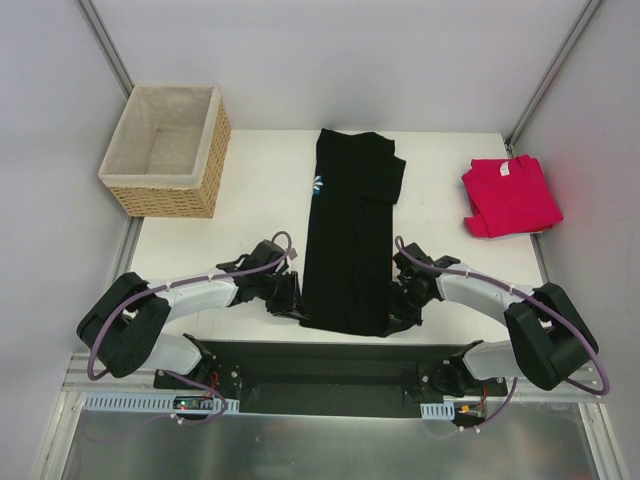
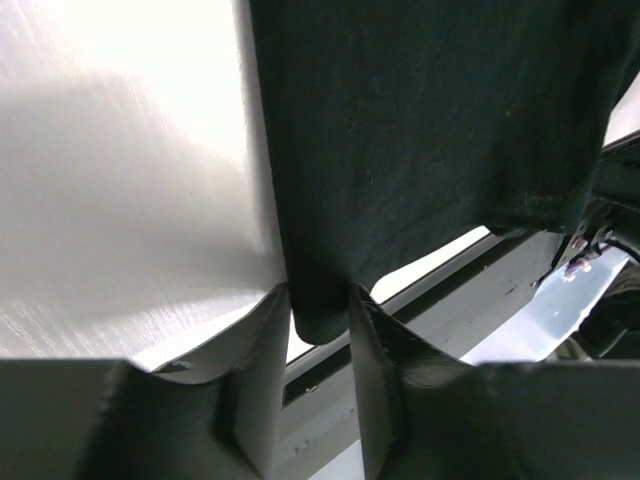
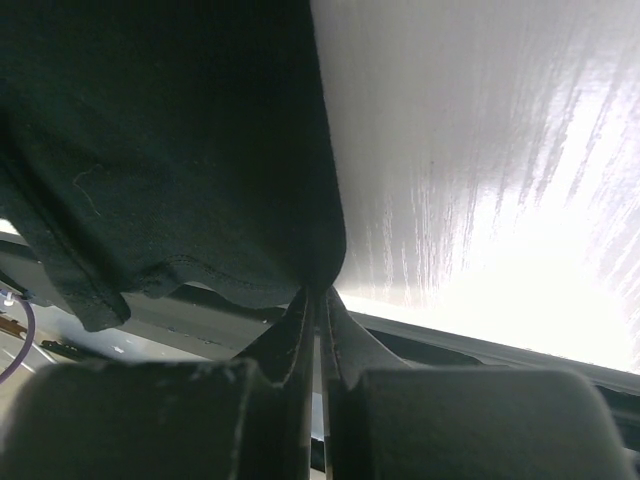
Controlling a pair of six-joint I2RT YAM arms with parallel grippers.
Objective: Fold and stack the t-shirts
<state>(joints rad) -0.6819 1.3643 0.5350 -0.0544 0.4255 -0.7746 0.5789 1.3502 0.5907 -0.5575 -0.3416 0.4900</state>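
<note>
Top external view: the black shirt (image 1: 350, 240) lies folded lengthwise down the middle of the table (image 1: 250, 190), its near corners hidden by the arms. The left fingers (image 2: 262, 370) are closing on its near-left corner. The right fingers (image 3: 288, 345) are clamped tight on the near-right hem. The red shirt (image 1: 510, 195) sits folded at far right.

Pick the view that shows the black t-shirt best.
Top external: it shows the whole black t-shirt, folded into a long strip. The wrist views show only its near hem corners, one between the closing left fingers, one in the right hand.
</note>
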